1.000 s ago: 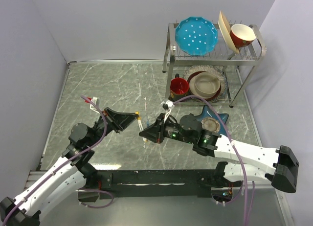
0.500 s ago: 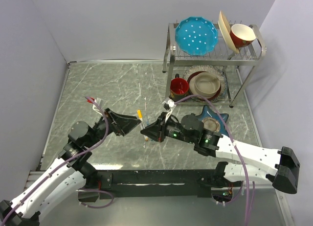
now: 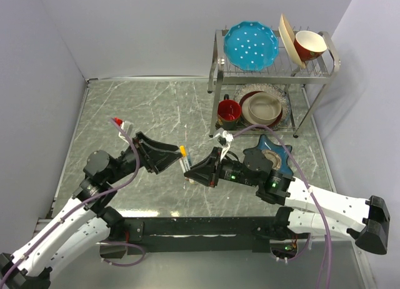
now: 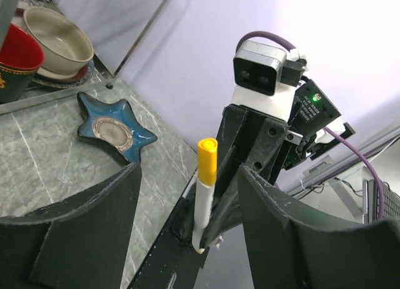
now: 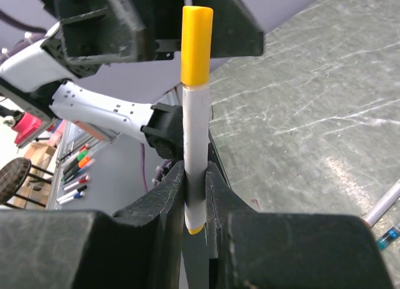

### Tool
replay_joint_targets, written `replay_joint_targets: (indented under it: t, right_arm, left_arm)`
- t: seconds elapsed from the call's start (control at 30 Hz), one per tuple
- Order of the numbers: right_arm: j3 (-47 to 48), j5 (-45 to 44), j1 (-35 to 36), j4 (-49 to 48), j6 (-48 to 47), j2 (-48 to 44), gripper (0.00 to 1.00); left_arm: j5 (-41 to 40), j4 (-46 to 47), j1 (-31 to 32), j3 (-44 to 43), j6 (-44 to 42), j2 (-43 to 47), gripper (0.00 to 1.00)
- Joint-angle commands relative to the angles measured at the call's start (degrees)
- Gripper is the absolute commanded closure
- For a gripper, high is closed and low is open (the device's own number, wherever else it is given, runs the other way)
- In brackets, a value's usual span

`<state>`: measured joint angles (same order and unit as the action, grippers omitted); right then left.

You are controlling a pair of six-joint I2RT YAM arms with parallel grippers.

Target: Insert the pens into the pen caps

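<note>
The right pincer (image 5: 195,179) clamps the white pen (image 5: 193,132) upright above the surface (image 3: 125,107) by its lower barrel, so the seated yellow cap (image 5: 196,45) stands free between the released, spread left pincer (image 3: 167,157) at its 9 o'clock.

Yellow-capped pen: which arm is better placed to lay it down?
Right. The right tool is shut on the pen, yellow cap already on; the left tool is open, gripping nothing.

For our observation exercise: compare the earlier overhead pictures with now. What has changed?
The left claw, the right claw and the white pen it grips all shifted slightly right. That grip held; the left claw stands open around the yellow cap; the star dish stayed put.
</note>
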<state>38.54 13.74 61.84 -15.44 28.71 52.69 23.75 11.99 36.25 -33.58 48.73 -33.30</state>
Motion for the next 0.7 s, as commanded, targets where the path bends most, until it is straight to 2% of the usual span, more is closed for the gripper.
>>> replay_joint_targets:
  t: [0.0,0.2,0.4,0.5,0.57,0.6,0.67]
  right_arm:
    - [-0.8,1.3,0.1,-2.0,0.0,-1.4,1.0]
    - [-1.4,1.2,0.2,-2.4,0.2,-1.4,1.0]
    - [-1.0,2.0,0.3,-3.0,0.3,-0.5,1.0]
    - [-0.8,2.2,0.2,-3.1,0.3,0.0,1.0]
    - [-0.4,2.3,0.3,-3.1,0.3,0.1,1.0]
    - [-0.3,2.0,0.3,-3.1,0.3,0.2,1.0]
    - [0.1,0.9,0.3,-3.1,0.3,-0.1,1.0]
  left_arm:
    - [3.8,5.4,0.1,-2.8,-0.8,-1.8,0.34]
    - [4.6,8.0,0.1,-2.7,0.3,-2.6,0.3]
    - [4.9,7.5,0.1,-3.7,-0.3,-3.8,0.37]
    - [5.8,8.1,0.1,-3.9,-0.4,-4.6,0.47]
    - [6.6,8.1,0.1,-3.9,-0.5,-5.1,0.6]
    - [7.0,8.2,0.1,-3.7,-0.4,-5.4,0.72]
    - [9.4,9.2,0.1,-2.7,0.5,-5.6,0.84]
